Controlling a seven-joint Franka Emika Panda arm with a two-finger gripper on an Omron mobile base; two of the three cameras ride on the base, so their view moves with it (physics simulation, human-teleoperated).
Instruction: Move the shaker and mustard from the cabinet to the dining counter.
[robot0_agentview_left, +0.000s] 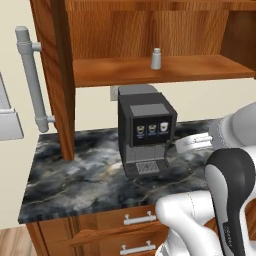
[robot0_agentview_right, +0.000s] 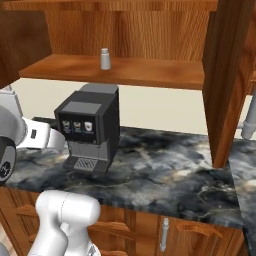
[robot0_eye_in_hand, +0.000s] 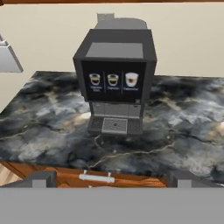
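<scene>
The shaker (robot0_agentview_left: 156, 59) (robot0_agentview_right: 105, 59), a small light-grey tapered cylinder, stands upright on the wooden shelf of the open cabinet (robot0_agentview_left: 200, 70) (robot0_agentview_right: 150, 72). The mustard is out of view. Beneath the cabinet lies a dark marbled stone counter (robot0_agentview_left: 75, 175) (robot0_agentview_right: 165, 170) (robot0_eye_in_hand: 43, 122) over wooden drawers; whether it is the dining counter I cannot tell. My gripper (robot0_eye_in_hand: 113, 179) is open with nothing between its fingers. It hovers low before the counter's front edge, facing a coffee machine, well below the shaker.
A black coffee machine (robot0_agentview_left: 145, 132) (robot0_agentview_right: 90, 130) (robot0_eye_in_hand: 116, 83) stands on the counter under the shelf. The open cabinet doors with grey bar handles (robot0_agentview_left: 27, 80) (robot0_agentview_right: 248, 125) jut out at both sides. Below the counter edge is a drawer handle (robot0_eye_in_hand: 96, 177).
</scene>
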